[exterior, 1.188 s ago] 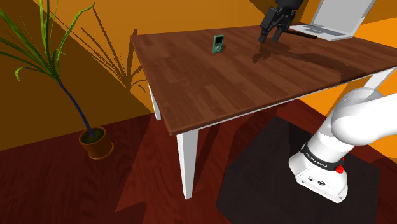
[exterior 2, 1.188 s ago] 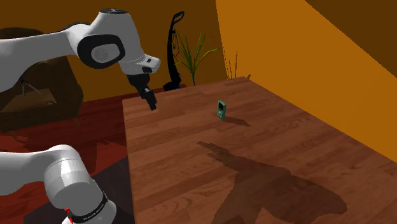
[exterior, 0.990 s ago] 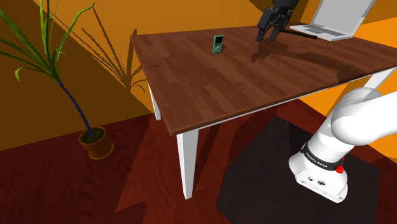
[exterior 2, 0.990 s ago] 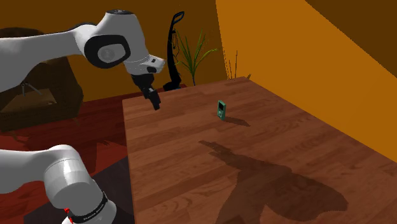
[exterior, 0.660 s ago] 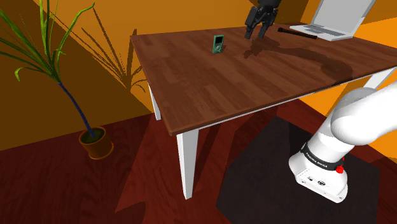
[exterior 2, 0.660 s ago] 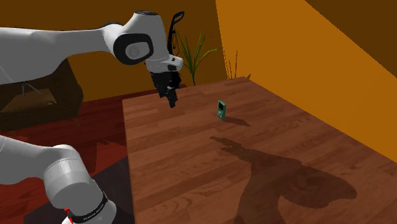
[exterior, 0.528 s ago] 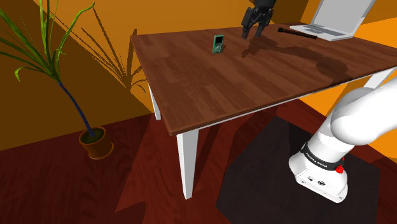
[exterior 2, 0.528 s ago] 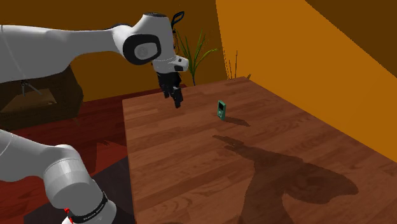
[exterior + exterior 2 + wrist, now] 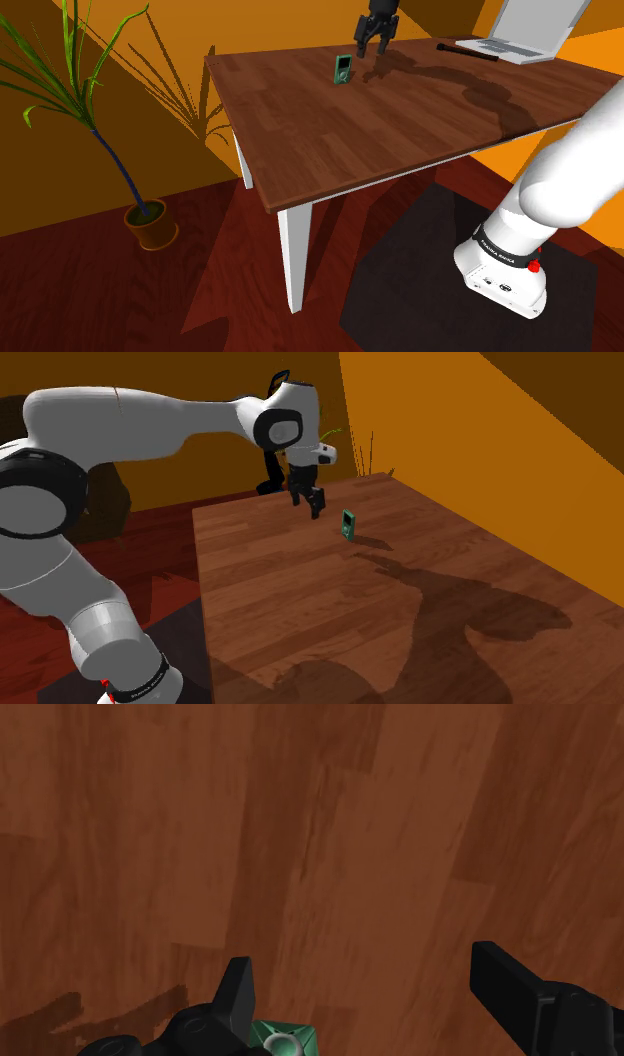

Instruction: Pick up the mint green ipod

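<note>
The small green ipod point(image 9: 342, 69) stands upright on the brown wooden table point(image 9: 400, 120), toward its far side. My black gripper point(image 9: 368, 48) hangs just above the table, close beside the ipod on the shoulder view's right. In the second exterior view the gripper point(image 9: 315, 507) is a little to the left of the ipod point(image 9: 347, 524). In the wrist view the fingers point(image 9: 238, 990) stand wide apart around bare wood, so the gripper point(image 9: 370, 986) is open. The ipod's top point(image 9: 286, 1039) peeks out beside the base of one finger, and neither finger touches it.
An open grey laptop point(image 9: 525, 30) and a thin dark stick point(image 9: 468, 52) lie at the table's far right corner. A potted plant point(image 9: 148, 215) stands on the floor left of the table. A black upright object point(image 9: 272, 432) and a plant point(image 9: 312, 437) stand behind the table.
The gripper has travelled across the table from beside the laptop toward the shoulder view's left, ending next to the ipod. It stayed open. The ipod has not moved.
</note>
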Controlling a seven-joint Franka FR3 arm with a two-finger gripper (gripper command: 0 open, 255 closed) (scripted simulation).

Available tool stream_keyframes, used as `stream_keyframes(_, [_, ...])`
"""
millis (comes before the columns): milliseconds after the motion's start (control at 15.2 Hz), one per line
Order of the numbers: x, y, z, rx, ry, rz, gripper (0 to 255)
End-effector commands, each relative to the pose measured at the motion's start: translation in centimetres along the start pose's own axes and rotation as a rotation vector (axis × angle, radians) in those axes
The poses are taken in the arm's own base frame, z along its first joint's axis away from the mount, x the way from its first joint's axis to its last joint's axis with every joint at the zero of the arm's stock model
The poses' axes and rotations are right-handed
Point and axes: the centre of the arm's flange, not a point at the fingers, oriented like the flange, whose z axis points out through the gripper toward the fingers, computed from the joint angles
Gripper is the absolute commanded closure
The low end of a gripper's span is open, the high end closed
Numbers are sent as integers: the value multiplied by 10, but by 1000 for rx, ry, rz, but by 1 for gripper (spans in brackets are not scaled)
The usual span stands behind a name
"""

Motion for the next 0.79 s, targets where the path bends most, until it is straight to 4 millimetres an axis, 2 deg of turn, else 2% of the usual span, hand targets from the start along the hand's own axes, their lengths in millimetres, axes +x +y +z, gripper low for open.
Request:
stream_keyframes(0, [28, 6, 6, -10, -12, -3, 0])
stream_keyframes(594, [145, 34, 40, -51, -65, -12, 0])
stream_keyframes(660, [155, 37, 43, -54, -70, -13, 0])
stream_keyframes(726, [154, 37, 48, -54, -70, -13, 0])
